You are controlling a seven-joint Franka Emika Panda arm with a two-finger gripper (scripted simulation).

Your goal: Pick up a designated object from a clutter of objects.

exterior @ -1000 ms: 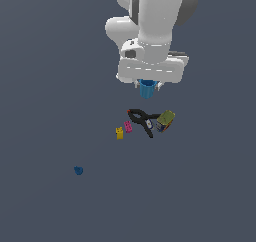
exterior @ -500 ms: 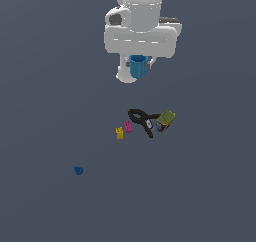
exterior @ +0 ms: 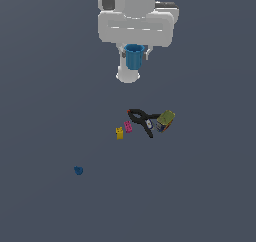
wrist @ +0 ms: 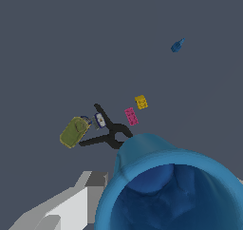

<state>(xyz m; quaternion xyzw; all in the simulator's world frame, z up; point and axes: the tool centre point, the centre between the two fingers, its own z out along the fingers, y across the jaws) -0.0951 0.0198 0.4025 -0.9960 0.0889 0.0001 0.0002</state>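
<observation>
Exterior view: smooth, tapered, bright blue cup [exterior: 134,56] gripped in gripper [exterior: 134,53], jaws closed on it, high above clutter. Below: black scissor-shaped clamp [exterior: 142,121], olive-topped box [exterior: 165,118] touching; pink block [exterior: 128,127], yellow block [exterior: 119,133] beside. Wrist view: hollow round cup mouth [wrist: 171,191] near; clutter far; dark blue lump [wrist: 177,45] apart.

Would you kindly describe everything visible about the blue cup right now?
The blue cup is bright blue, round, tapered toward its base and hollow, with a smooth plastic look. It hangs upright, mouth upward, in the end effector, high above the clutter and clear of the floor. The wrist view shows its open rim and darker inside.
</observation>
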